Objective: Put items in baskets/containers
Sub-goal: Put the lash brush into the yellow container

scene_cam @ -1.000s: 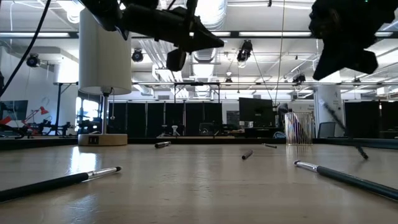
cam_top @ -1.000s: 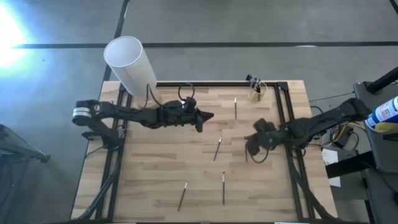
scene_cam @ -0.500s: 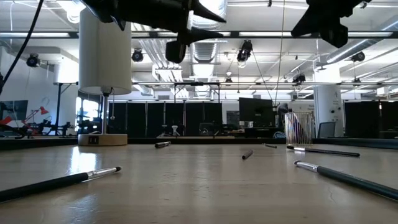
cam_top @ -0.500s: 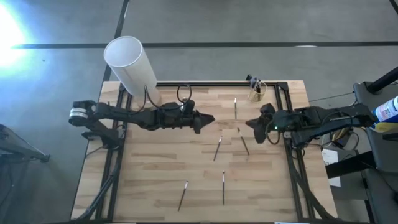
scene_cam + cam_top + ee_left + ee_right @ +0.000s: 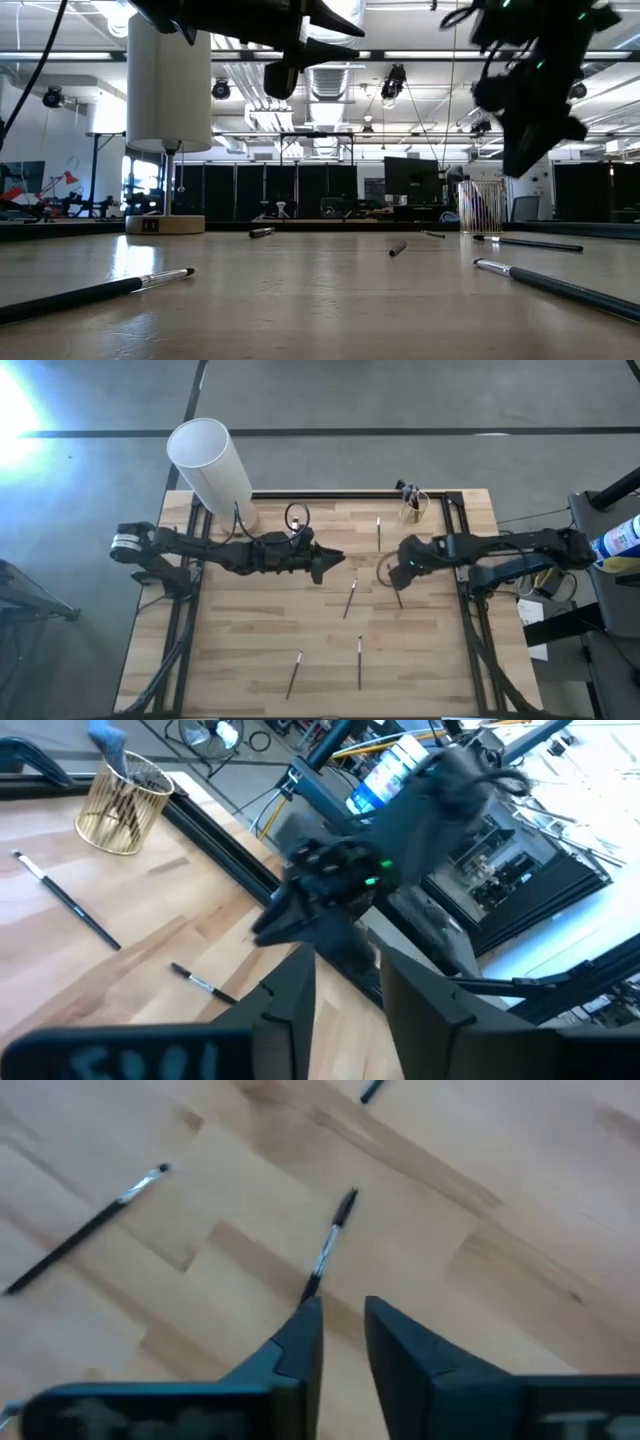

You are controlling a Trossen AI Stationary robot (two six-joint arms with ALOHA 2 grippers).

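Several thin sticks lie flat on the wooden table: one (image 5: 379, 532) near the far edge, one (image 5: 351, 598) in the middle, one (image 5: 395, 593) right of it, and two (image 5: 360, 660) (image 5: 294, 673) near the front. The small clear yellowish cup (image 5: 414, 508) stands at the far right and has sticks in it. My right gripper (image 5: 398, 572) hangs tilted downward above the stick (image 5: 328, 1250), open, with nothing between its fingers. My left gripper (image 5: 335, 558) is level above the table's middle, open and empty (image 5: 348, 965), pointing toward the right arm.
A tall white cylinder (image 5: 210, 460) stands on a wooden base at the far left corner. Black frame rails (image 5: 465, 560) run along the table's edges. A bottle with a blue label (image 5: 620, 540) stands off the table at the right.
My right gripper has gone up and toward the table's far edge, then come down again and tipped further downward. The stick that hung from it a second ago now lies flat on the table. My left gripper has opened.
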